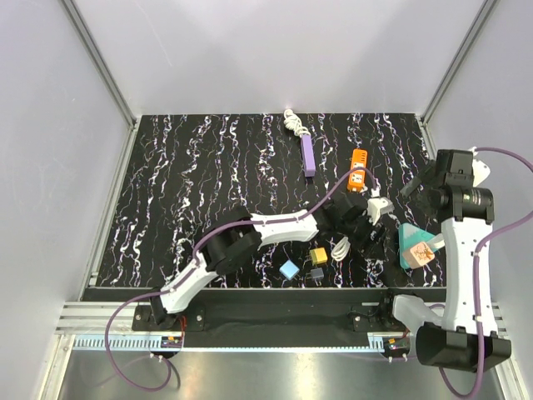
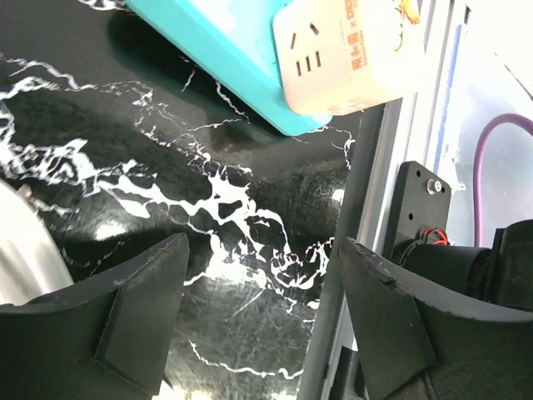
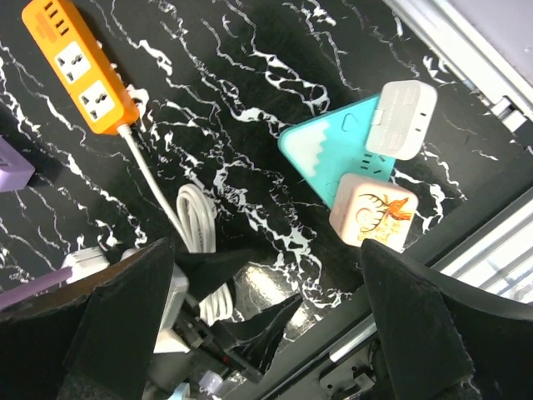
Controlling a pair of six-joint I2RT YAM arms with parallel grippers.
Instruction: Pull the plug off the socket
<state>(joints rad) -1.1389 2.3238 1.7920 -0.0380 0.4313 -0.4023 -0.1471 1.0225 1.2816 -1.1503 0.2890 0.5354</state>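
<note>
A teal triangular socket (image 1: 410, 239) lies at the table's front right. It also shows in the right wrist view (image 3: 321, 154) and the left wrist view (image 2: 208, 50). A beige cube plug with a deer print (image 3: 372, 210) sits in its near corner, also seen from the left wrist (image 2: 350, 54) and from above (image 1: 422, 254). A white adaptor (image 3: 401, 117) sits on its far corner. My left gripper (image 2: 262, 308) is open and empty, low over the table just left of the socket (image 1: 379, 242). My right gripper (image 3: 266, 325) is open and empty, high above the socket.
An orange power strip (image 1: 358, 181) with a coiled white cable (image 1: 340, 247) lies left of the socket. A purple strip (image 1: 308, 156) is further back. Yellow (image 1: 318, 255), blue (image 1: 289, 269) and dark (image 1: 315, 272) cubes sit near the front. The table's front rail (image 2: 366, 250) runs beside the left gripper.
</note>
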